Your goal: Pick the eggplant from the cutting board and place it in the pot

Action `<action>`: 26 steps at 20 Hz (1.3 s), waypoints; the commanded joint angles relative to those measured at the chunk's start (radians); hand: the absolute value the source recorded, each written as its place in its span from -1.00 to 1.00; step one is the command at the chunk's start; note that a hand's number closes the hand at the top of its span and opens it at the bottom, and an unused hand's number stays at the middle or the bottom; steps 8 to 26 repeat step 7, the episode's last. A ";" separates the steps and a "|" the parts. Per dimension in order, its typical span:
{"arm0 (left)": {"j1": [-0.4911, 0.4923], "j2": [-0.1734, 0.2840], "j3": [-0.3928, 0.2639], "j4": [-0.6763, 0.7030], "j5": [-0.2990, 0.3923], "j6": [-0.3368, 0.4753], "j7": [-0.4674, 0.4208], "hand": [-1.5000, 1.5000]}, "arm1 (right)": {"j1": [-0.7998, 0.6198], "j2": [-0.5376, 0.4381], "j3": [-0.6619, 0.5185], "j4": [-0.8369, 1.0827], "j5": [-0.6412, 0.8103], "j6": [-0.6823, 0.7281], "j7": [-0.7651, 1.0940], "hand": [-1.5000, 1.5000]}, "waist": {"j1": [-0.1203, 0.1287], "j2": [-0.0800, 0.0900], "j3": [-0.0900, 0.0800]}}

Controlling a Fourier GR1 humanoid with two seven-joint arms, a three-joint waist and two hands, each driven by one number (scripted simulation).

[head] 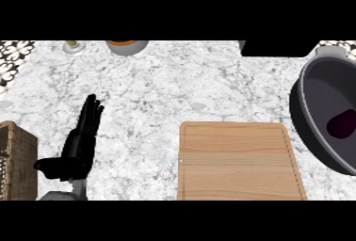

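Note:
The dark purple eggplant (342, 123) lies inside the grey pot (311, 120) at the right edge of the head view, partly cut off by the frame. The wooden cutting board (238, 160) sits bare at the lower centre, just left of the pot. My left hand (78, 143) rests open at the lower left, fingers straight and pointing away from me, far from the board and the pot. My right hand does not show.
A wicker basket (15, 160) stands at the left edge beside my left hand. At the counter's back are a small pale jar (74, 46), a grey bowl with an orange inside (126, 45) and a black object (278, 48).

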 commanded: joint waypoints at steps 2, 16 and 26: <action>-0.019 0.006 0.020 0.006 0.002 0.004 0.011 0.00 | 0.081 0.000 0.013 -0.119 0.011 -0.063 0.160 -1.00 | -0.012 0.001 0.000; 0.008 0.024 0.038 -0.001 0.022 -0.026 -0.014 0.00 | 0.165 0.000 0.031 -0.165 -0.012 -0.061 0.192 -1.00 | -0.011 0.002 0.001; 0.008 0.024 0.038 -0.001 0.022 -0.026 -0.014 0.00 | 0.165 0.000 0.031 -0.165 -0.012 -0.061 0.192 -1.00 | -0.011 0.002 0.001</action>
